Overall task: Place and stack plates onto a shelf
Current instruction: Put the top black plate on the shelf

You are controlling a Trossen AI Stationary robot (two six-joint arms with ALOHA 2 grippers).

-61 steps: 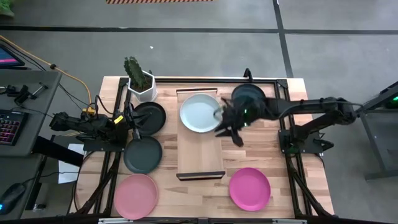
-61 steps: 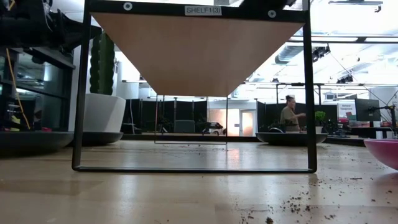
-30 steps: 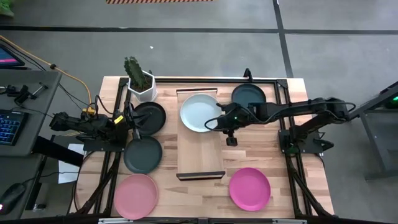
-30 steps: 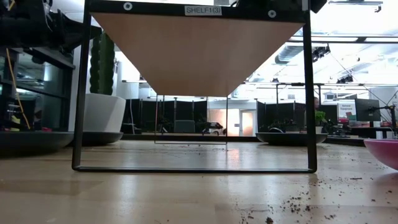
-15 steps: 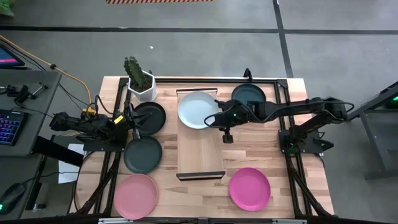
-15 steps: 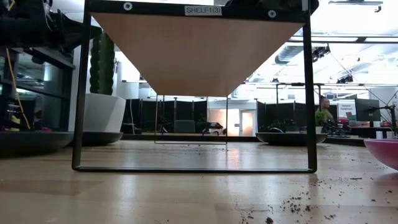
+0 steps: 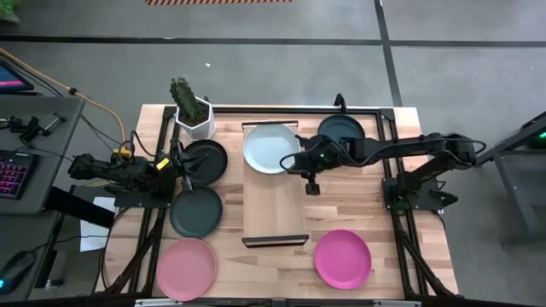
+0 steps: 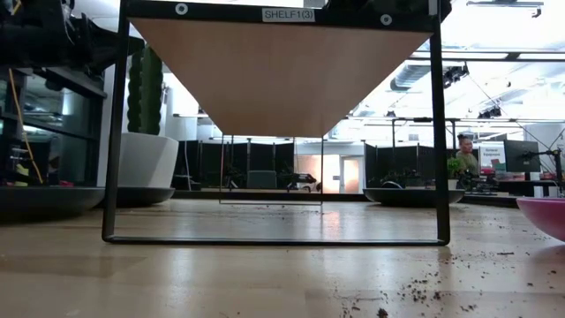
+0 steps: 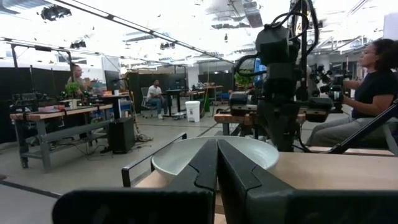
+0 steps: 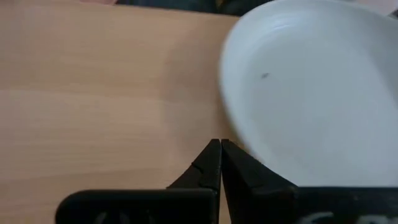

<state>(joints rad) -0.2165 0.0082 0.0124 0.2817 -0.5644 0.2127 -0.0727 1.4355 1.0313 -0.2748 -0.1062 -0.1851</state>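
Your long light-wood shelf board point(image 7: 275, 183) with dark end edges carries one thing: the round pale mint-white plate point(image 7: 270, 148), sitting at the board's far end and overhanging its left edge a little. Rest of the board is bare wood.

Around the shelf: two dark teal-grey plates on its left, one point(image 7: 205, 160) level with the pale plate, one point(image 7: 195, 211) nearer the shelf's middle. Third dark teal-grey plate point(image 7: 341, 130) is off the shelf's far right corner, partly under the right arm. One pink plate point(image 7: 186, 269) sits beyond the shelf's near left corner, the other pink plate point(image 7: 342, 258) beyond its near right corner. A white pot with a cactus point(image 7: 193, 113) stands left of the shelf's far end.

Right gripper point(image 10: 219, 151) is over the shelf just right of the pale plate; fingers pressed together, holding nothing, tips at the plate's rim. You can't tell from the wrist view whether they actually touch it.

Left gripper point(image 9: 217, 163) waits left of the shelf by the two dark plates, fingers closed, empty.

Versus two seconds back: the right gripper has come down from above the plate's right edge to its rim, and the pale plate has slid a bit left and toward the far end. The other plates and the left arm haven't moved.
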